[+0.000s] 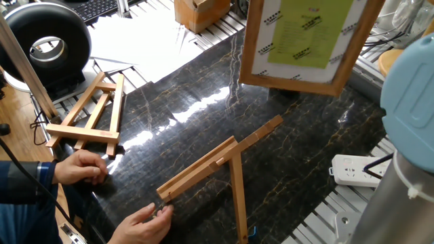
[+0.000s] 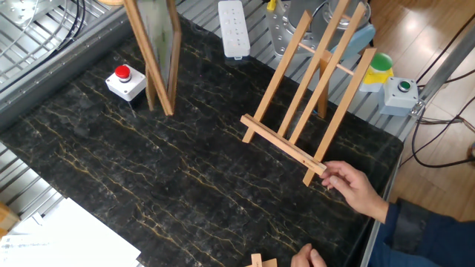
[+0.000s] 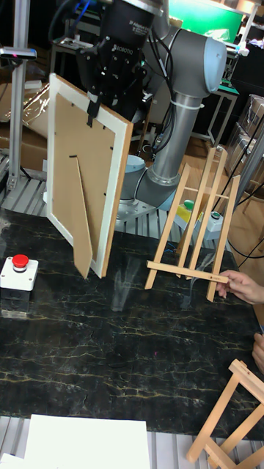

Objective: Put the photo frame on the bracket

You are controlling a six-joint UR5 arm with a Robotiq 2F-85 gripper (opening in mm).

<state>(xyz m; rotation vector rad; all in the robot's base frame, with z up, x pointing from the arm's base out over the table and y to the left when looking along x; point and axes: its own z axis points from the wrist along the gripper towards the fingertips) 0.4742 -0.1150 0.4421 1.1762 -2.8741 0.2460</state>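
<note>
The photo frame hangs upright from its top edge, held by my gripper, which is shut on it. Its brown back with a prop leg shows in the tall fixed view. The white sheet with the yellow-green panel shows on the photo frame in one fixed view. It is seen edge-on as the photo frame in the other fixed view. Its lower edge is well above the table, left of the bracket. The bracket stands upright with nothing on its ledge.
A person's hand holds the end of the bracket's ledge, and another hand rests near the table edge. A smaller easel lies nearby. A red button box, a power strip and white paper lie around the dark marble table.
</note>
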